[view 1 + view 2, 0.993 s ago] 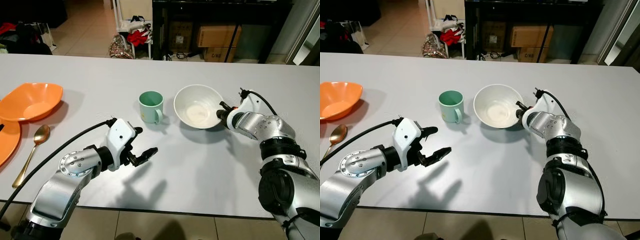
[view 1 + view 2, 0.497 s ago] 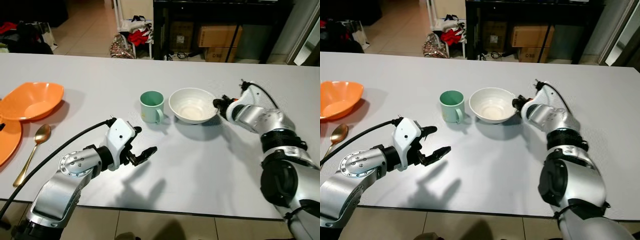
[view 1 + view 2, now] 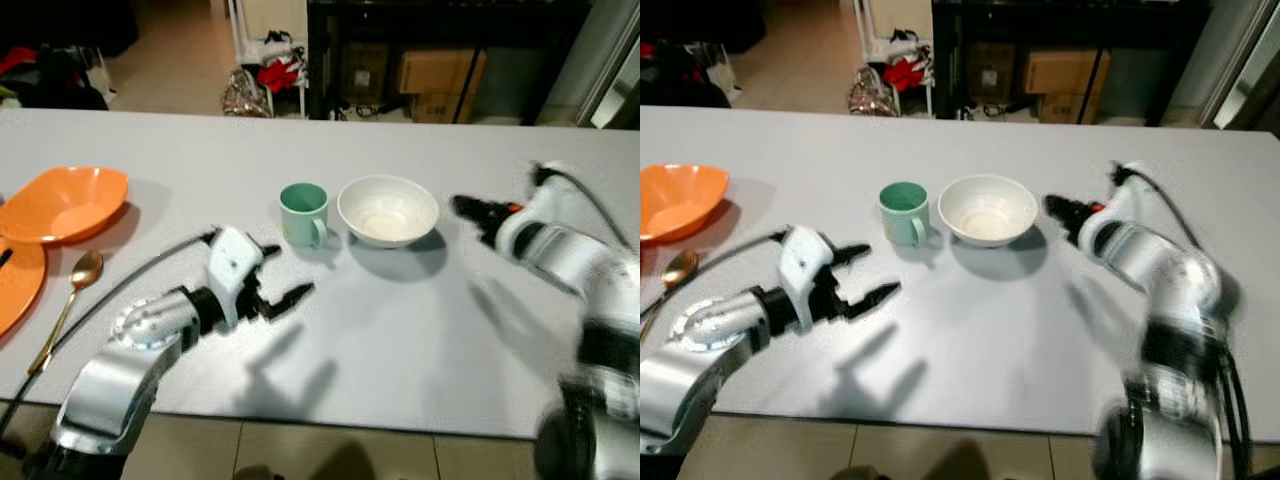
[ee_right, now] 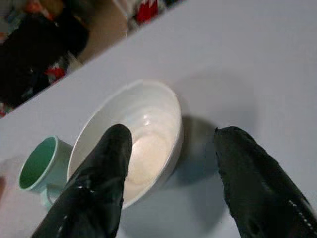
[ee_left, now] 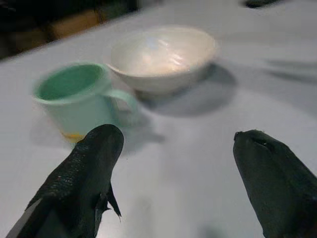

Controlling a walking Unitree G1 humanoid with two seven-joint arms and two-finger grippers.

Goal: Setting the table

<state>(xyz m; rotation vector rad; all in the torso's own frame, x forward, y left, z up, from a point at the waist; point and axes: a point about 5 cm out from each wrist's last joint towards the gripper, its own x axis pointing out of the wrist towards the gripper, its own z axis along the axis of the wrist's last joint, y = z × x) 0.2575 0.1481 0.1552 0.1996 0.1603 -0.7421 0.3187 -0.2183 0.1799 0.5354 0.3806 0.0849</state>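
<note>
White bowl (image 3: 388, 210) sits on the table (image 3: 420, 330) beside the green mug (image 3: 302, 213). Right gripper (image 4: 168, 173) jaws spread, empty, just beside it; left gripper (image 3: 275, 290) likewise. Spoon (image 3: 66, 300) and orange dishes (image 3: 60, 203) lie unplaced.

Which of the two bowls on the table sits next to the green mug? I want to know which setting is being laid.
The white bowl, just to the right of the green mug. The orange bowl sits far off at the table's left end.
</note>
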